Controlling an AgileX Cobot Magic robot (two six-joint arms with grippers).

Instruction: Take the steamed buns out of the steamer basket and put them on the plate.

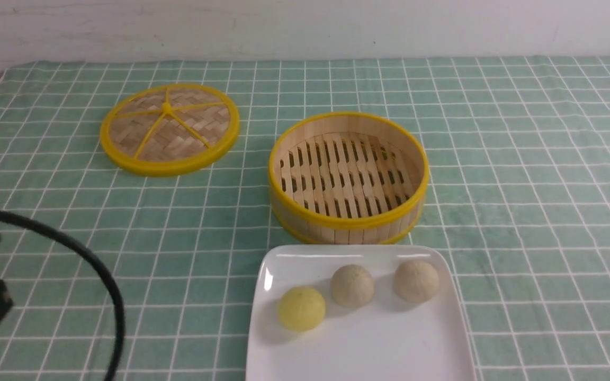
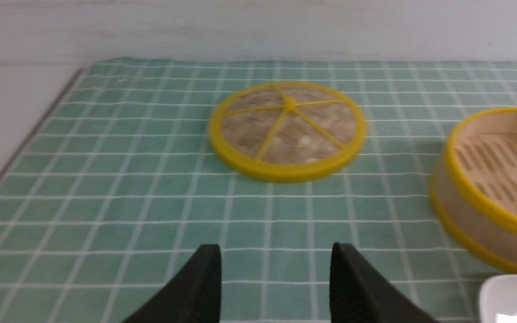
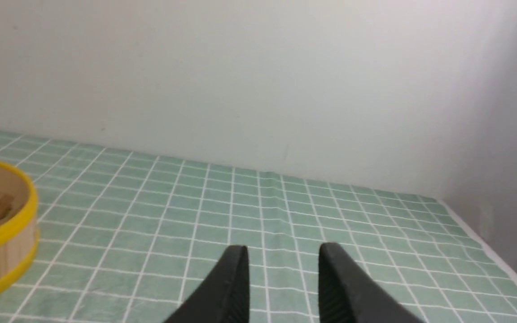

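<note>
Near me on the white plate I see the yellow bun on the left, the middle bun just beside it, and the right bun a little apart. The basket sits just behind the plate. The lid lies far left. My left pincer is wide and grips nothing. My right pincer is narrower and also grips nothing.

Front camera: raised, near, angled down over steamer basket. Wrist cameras: low, flanking it, facing wall; all three share basket
</note>
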